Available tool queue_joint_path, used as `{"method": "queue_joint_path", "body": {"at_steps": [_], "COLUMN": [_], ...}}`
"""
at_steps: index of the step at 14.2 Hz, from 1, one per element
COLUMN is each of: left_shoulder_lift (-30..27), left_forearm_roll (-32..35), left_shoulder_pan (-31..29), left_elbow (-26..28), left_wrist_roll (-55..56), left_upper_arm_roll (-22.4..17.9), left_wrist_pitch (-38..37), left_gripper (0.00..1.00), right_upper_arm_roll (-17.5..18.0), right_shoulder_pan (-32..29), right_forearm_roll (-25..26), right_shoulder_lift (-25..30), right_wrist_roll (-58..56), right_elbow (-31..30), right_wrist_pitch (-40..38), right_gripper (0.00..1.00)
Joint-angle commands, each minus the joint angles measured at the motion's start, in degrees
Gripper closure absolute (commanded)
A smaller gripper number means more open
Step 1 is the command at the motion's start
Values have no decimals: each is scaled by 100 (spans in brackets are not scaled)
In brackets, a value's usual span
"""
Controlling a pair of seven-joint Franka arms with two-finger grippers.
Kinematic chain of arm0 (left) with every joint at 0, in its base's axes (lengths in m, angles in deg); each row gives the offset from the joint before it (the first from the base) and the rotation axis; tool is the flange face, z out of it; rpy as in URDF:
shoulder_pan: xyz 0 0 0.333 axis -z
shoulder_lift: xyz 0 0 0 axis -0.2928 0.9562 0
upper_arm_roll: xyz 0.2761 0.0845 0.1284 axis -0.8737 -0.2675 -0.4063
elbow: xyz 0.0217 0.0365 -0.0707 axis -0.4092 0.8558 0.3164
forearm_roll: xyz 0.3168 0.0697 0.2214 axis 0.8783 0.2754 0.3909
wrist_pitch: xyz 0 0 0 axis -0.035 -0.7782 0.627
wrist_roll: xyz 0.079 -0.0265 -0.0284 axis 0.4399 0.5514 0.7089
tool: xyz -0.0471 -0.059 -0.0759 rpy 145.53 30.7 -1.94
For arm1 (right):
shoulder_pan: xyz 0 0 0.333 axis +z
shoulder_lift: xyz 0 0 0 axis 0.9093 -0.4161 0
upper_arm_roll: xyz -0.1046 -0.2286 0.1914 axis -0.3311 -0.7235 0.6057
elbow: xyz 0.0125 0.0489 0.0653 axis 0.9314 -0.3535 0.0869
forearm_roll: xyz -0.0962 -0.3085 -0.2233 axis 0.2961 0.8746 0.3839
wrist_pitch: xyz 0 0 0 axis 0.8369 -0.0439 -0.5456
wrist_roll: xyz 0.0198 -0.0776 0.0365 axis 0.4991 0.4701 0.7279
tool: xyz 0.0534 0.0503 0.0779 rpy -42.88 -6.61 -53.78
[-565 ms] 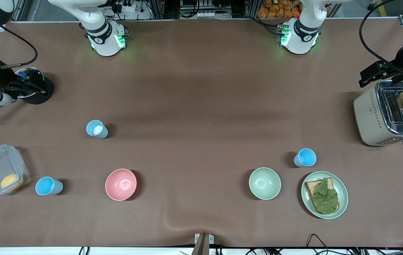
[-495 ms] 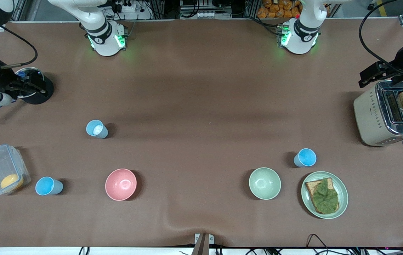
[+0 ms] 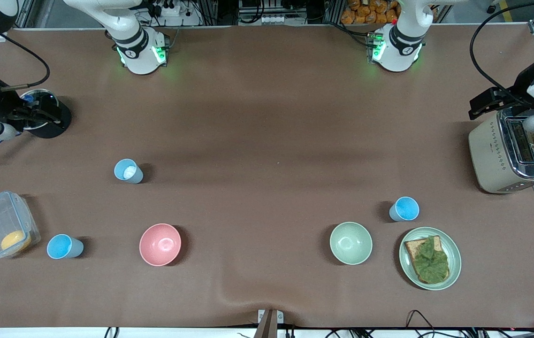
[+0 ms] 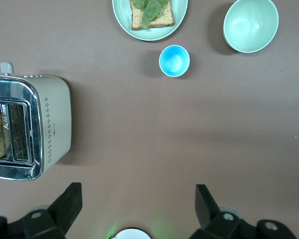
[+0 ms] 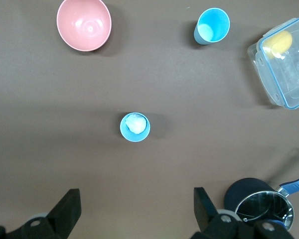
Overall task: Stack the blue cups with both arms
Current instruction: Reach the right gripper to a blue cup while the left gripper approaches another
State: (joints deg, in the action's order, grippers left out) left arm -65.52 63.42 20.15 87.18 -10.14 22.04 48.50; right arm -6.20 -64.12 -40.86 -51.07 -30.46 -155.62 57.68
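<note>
Three blue cups (image 3: 128, 171) (image 3: 64, 247) (image 3: 404, 209) stood apart on the surface (image 3: 257, 141). Left end effector (image 4: 137, 209) and right end effector (image 5: 134, 211) hung spread wide. No writing was legible.

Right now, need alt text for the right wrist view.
The right gripper, fingers open, hangs high over a brown table above a pale blue cup with something white inside. Also on the table: a bright blue cup, a pink bowl, a clear lidded container and a dark pot.
</note>
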Motion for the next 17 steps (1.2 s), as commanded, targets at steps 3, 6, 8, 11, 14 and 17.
{"method": "queue_joint_path", "body": {"at_steps": [3, 6, 8, 11, 14, 17], "left_shoulder_lift": [257, 450, 564, 775, 1004, 1267], "left_forearm_roll": [-29, -12, 198, 226, 313, 498], "left_shoulder_pan": [-14, -49, -32, -14, -14, -5], "left_elbow": [-76, 169, 275, 302, 302, 293], "left_wrist_roll": [-150, -168, -194, -229, -265, -273], "left_upper_arm_roll": [-3, -3, 6, -3, -3, 6], "left_wrist_pitch": [-127, -198, -198, -198, -198, -189], "left_gripper": [0, 0, 0, 0, 0, 0], "right_upper_arm_roll": [-16, -25, -16, -7, -7, -7], "right_shoulder_pan": [-32, -15, 81, 170, 161, 152], "right_forearm_roll": [-146, -120, -94, -32, -41, -67], "right_shoulder_lift": [-24, -94, -357, -1103, -1394, -1597], "right_wrist_roll": [64, -23, 28, 29, 46, 47], "right_elbow": [76, 41, 41, 24, -326, -1107], "right_wrist_pitch": [-71, -80, -63, 25, 603, 1586], "right_gripper": [0, 0, 0, 0, 0, 0]}}
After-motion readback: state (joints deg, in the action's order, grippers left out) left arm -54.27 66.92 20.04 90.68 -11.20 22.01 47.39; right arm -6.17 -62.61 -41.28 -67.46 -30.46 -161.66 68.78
